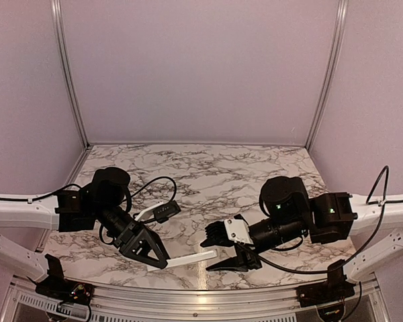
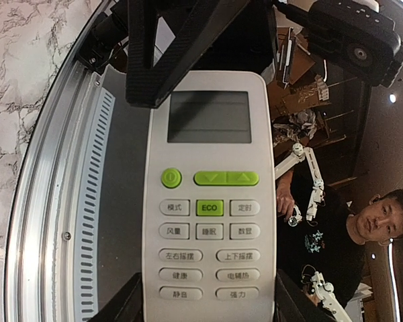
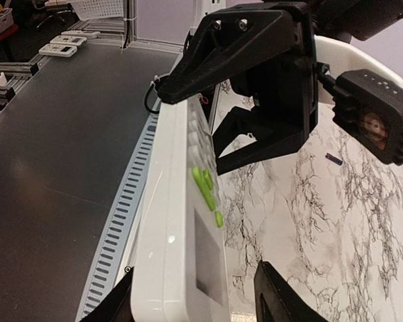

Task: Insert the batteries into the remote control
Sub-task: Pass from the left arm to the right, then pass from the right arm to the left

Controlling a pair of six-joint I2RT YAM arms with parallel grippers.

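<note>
The remote control (image 1: 195, 257) is white and hangs well above the table's near edge. My left gripper (image 1: 162, 260) is shut on its button end. In the left wrist view the remote (image 2: 208, 221) shows its grey display and green buttons, clamped between my left gripper's (image 2: 208, 310) fingers. My right gripper (image 1: 219, 251) is open and straddles the display end. In the right wrist view the remote (image 3: 178, 241) is edge on between my right gripper's (image 3: 195, 298) fingers, and the face-side finger (image 3: 279, 295) stands apart from it. One small dark battery (image 3: 333, 158) lies on the marble. The other battery is out of view.
The marble table (image 1: 208, 174) ends at a metal rail with a slotted strip (image 2: 87, 201), also in the right wrist view (image 3: 117, 221); a dark worktop lies beyond. Pale enclosure walls stand on three sides. A person (image 2: 383, 221) sits beyond the near edge.
</note>
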